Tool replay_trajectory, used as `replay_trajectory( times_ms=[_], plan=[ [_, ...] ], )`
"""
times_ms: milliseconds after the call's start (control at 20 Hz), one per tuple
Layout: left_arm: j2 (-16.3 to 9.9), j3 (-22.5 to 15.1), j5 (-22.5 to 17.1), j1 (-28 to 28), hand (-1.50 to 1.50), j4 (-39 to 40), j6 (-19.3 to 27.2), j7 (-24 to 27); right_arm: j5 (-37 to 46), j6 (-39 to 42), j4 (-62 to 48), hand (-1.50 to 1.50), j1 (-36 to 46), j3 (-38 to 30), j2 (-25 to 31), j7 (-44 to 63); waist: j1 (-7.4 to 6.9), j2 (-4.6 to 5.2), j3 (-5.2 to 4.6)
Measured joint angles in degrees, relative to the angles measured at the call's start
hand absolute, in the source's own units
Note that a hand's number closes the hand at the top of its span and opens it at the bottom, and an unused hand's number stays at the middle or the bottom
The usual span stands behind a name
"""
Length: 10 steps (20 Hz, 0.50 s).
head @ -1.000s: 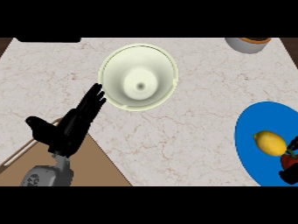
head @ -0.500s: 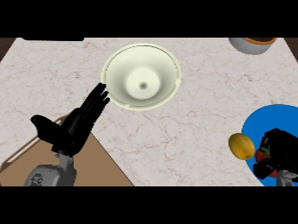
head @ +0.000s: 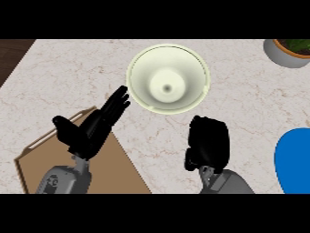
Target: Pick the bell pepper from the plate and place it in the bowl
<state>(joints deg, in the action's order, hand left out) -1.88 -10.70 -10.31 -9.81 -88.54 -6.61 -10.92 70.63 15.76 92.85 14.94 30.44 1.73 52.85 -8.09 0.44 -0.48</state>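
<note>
fingers: right hand (head: 207,143) is curling its fingers inward over the counter (head: 251,98), whatever they are closing on is hidden | left hand (head: 90,129) is resting with fingers straight and close together over a brown board (head: 127,175) | bell pepper: not showing | bowl (head: 168,78) is sitting just beyond the right hand | blue plate (head: 305,159) is lying at the right edge

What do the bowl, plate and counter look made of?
Bowl: pale cream, smooth with soft sheen, probably glazed ceramic. Plate: flat uniform blue, matte, plastic or ceramic; can't tell which. Counter: light stone look with thin brownish veins, likely marble or a laminate imitating it.
</note>
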Motion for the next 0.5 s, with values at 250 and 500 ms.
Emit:
replay_trajectory(
  times_ms=[250, 500],
  plan=[
    [0.1, 0.2, -0.1, -1.1, 0.0, 0.7, -0.1, -0.4, -2.4, -2.9, 0.6, 1.5, 9.7, 8.5, -0.8, 7.0, 0.03, -0.28, 0.18],
    [0.4, 0.1, 0.2, -1.1, 0.0, 1.0, 0.4, -0.6, -3.1, -4.6, 1.0, 1.5, 19.5, 12.2, -0.9, 11.9, 0.68, -0.76, 0.15]
  ],
)
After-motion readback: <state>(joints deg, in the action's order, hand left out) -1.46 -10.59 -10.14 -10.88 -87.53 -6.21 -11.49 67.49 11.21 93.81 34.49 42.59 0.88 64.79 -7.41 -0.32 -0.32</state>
